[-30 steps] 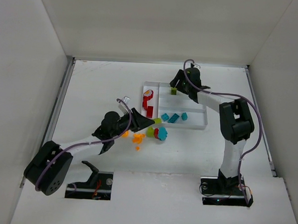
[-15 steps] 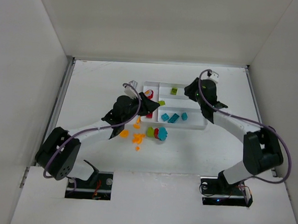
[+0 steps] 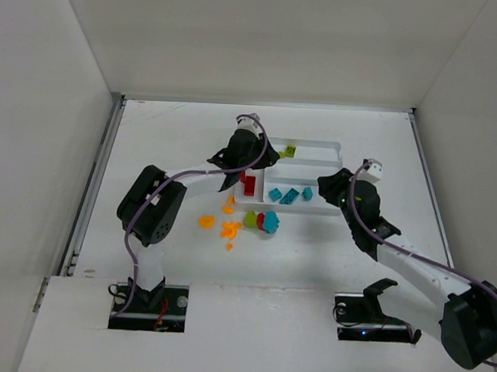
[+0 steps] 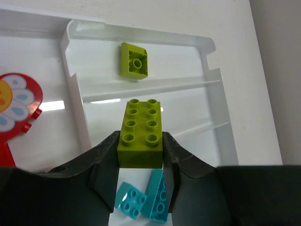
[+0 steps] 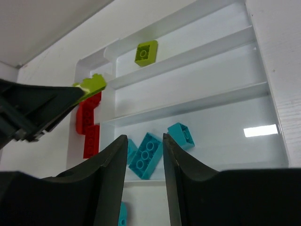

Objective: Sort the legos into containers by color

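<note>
My left gripper (image 3: 267,156) (image 4: 140,141) is shut on a lime green lego (image 4: 141,134) and holds it above the white tray (image 3: 340,151), over its middle long section (image 4: 188,113). A second lime lego (image 4: 134,60) (image 5: 146,52) lies in the far long section. Three teal legos (image 3: 290,195) (image 5: 146,155) lie in the near section. Red legos (image 3: 248,184) (image 5: 89,125) lie in the tall narrow section. My right gripper (image 3: 333,181) (image 5: 144,137) is open and empty, near the tray's right end, facing the teal legos.
Loose legos lie on the table in front of the tray: several orange ones (image 3: 229,229), a lime one (image 3: 250,219), a red one (image 3: 261,220) and a teal one (image 3: 271,222). A red piece with a flower print (image 4: 14,108) lies in the tall section.
My left gripper has moved farther over the tray with the lime lego in it. My right gripper has drawn back right.
</note>
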You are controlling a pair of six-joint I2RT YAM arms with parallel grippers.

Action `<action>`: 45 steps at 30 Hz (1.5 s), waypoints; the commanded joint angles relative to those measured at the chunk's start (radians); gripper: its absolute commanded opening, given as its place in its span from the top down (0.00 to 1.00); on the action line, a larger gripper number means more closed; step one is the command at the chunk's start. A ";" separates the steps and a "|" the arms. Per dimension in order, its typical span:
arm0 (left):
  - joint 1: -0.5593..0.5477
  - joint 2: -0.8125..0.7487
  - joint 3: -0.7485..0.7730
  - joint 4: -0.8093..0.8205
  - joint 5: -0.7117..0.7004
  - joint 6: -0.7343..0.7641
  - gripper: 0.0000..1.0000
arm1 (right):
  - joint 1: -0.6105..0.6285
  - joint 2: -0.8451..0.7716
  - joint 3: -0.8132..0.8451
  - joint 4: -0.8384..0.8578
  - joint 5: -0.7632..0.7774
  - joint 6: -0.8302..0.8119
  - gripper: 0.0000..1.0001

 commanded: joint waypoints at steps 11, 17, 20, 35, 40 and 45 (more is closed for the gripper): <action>0.033 0.206 0.333 -0.123 0.031 0.026 0.82 | 0.026 -0.079 -0.051 0.076 -0.015 0.002 0.54; 0.030 0.261 0.416 -0.130 0.049 0.010 0.81 | 0.026 -0.076 -0.057 0.083 -0.015 0.002 0.53; 0.033 0.283 0.439 -0.138 0.040 0.007 0.78 | 0.026 -0.078 -0.062 0.083 -0.015 0.002 0.52; 0.046 0.238 0.414 -0.124 0.034 0.013 0.44 | 0.038 -0.015 -0.045 0.097 -0.023 -0.009 0.51; 0.044 0.102 0.317 -0.088 0.011 0.036 0.44 | 0.081 0.008 -0.022 0.086 -0.031 -0.038 0.62; 0.037 -0.105 0.127 -0.025 0.008 0.042 0.59 | 0.173 0.043 0.003 0.079 -0.089 -0.042 0.60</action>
